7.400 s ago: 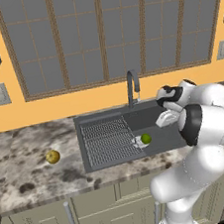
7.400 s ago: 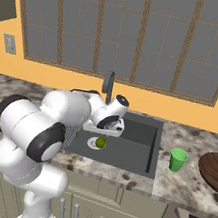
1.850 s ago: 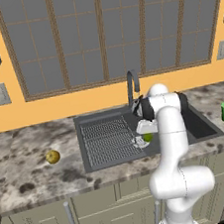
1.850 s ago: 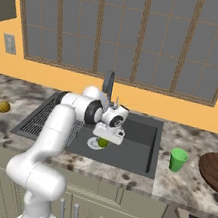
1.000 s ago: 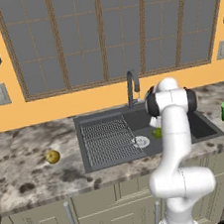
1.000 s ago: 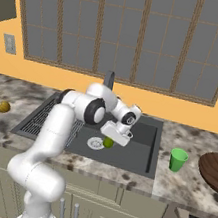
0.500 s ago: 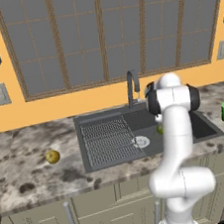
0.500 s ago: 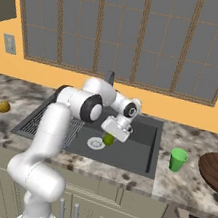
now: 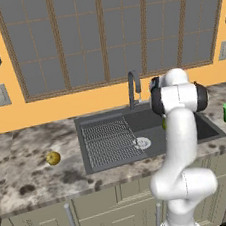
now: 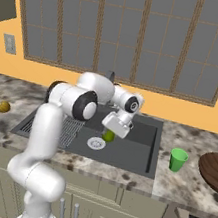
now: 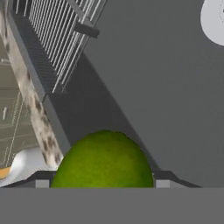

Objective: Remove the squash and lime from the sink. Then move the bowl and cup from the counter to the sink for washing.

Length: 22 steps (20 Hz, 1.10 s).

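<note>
I see an orange wall with a wide gridded window. Below it sit a speckled granite counter and grey-green cabinets

Even, bright rendered light, no clear source. Soft faint shadows under arm toward 6 o'clock. No glare. Base views sharp, slightly pixelated edges. Hand view coarse, close lime blurry at 6 o'clock. No edge distortion.

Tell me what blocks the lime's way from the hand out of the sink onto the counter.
Nothing visible does. The hand holds the lime above the sink floor, near the drain. Only the basin's rim lies between it and the counter, where the cup stands farther right.
</note>
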{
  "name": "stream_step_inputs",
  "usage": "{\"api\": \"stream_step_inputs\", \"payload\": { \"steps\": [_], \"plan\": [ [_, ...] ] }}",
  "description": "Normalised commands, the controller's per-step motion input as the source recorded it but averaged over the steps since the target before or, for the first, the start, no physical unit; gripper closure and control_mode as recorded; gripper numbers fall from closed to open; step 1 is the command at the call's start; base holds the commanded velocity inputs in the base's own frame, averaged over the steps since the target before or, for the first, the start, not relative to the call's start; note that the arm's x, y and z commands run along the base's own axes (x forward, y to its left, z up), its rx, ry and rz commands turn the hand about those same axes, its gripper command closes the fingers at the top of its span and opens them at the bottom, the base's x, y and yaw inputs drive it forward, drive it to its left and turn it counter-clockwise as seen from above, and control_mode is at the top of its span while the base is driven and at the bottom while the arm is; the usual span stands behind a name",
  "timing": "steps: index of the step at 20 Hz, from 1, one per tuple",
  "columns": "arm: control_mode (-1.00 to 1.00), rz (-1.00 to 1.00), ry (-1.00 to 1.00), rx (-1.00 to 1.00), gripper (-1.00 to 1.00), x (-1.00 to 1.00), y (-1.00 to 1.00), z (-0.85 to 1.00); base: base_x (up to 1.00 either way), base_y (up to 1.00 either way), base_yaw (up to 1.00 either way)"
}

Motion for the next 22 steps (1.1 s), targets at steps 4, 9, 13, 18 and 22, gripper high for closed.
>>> {"api": "stream_step_inputs", "payload": {
  "steps": [4,9,13,18,22],
  "plan": [
    [-1.00,-0.01,-0.29,0.11,1.00,-0.41,0.00,0.34,0.00,0.00,0.00],
    [-1.00,-0.08,-0.26,0.02,1.00,-0.43,0.03,0.38,0.00,0.00,0.00],
    [-1.00,-0.19,-0.09,0.00,1.00,-0.48,0.03,0.38,0.00,0.00,0.00],
    [-1.00,-0.28,-0.02,0.00,1.00,-0.45,0.11,0.32,0.00,0.00,0.00],
    [-1.00,-0.27,0.00,0.00,1.00,-0.39,0.18,0.33,0.00,0.00,0.00]
  ]
}}
